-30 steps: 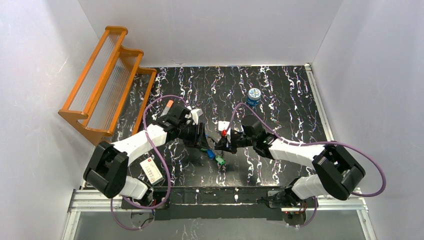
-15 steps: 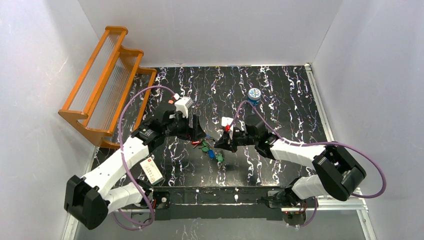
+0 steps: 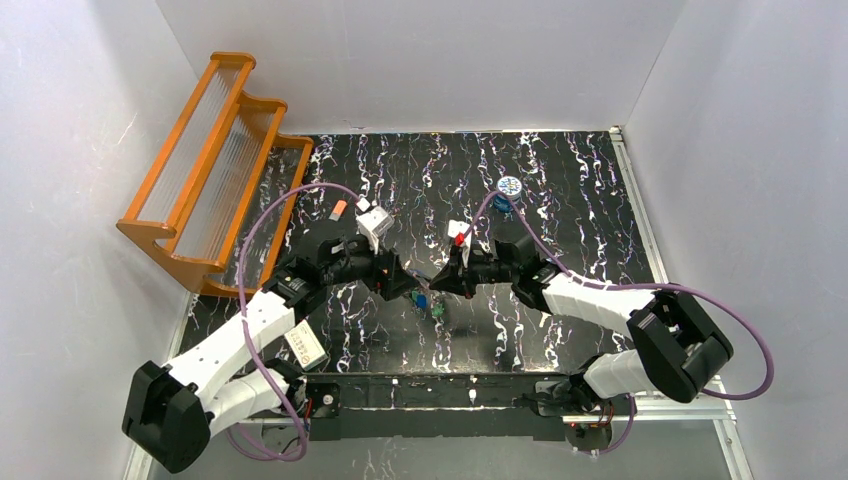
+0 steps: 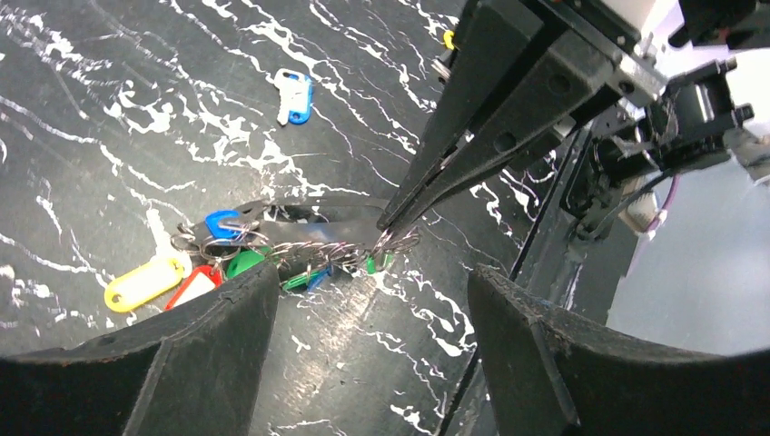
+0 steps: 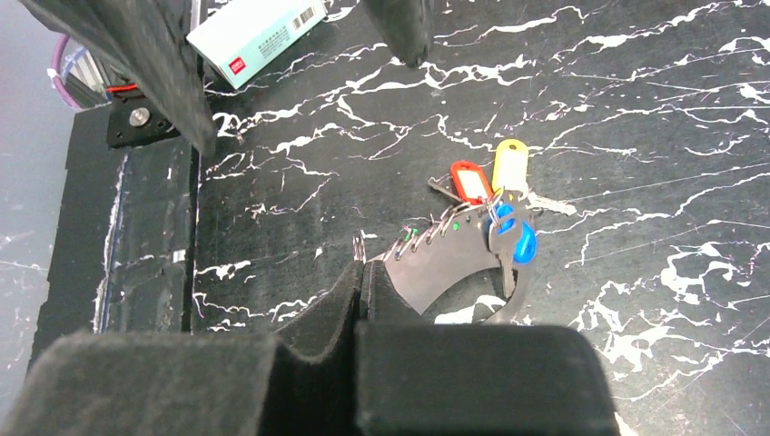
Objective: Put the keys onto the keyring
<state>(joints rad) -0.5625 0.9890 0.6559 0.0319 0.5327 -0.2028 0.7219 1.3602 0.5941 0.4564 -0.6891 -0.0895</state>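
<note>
- Left wrist view gives the main relation: the right tool (image 4: 392,218) comes in from the upper right with its two fingers pressed together. Its tip pinches the keyring (image 4: 397,242), which looks here like a curved flat metal band with a row of small wire rings.
- From this pinch the metal band runs to the left, low over the worktop (image 4: 109,127). It ends in the bunch of keys (image 4: 204,263) with blue, green, red and yellow heads. So the long axis of the bunch points from the right tool's tip away to the left of this view.
- The left tool (image 4: 368,300) is spread wide and holds nothing. The pinch point and the band lie in line with the gap between its fingers, a little in front of them.
- One blue key (image 4: 295,94) lies alone on the worktop, well apart from the bunch and beyond it.
- Right wrist view agrees: the fingers are closed on the metal band, and the coloured heads hang in the air to the right of the tip. A white box (image 5: 259,27) lies farther off.
- I judge that the free left tool is the one to fetch the lone key, since the right one is busy with the ring. Its way goes forward past the bunch.
- From the top view I cannot tell which arm is nearer to that key.
</note>
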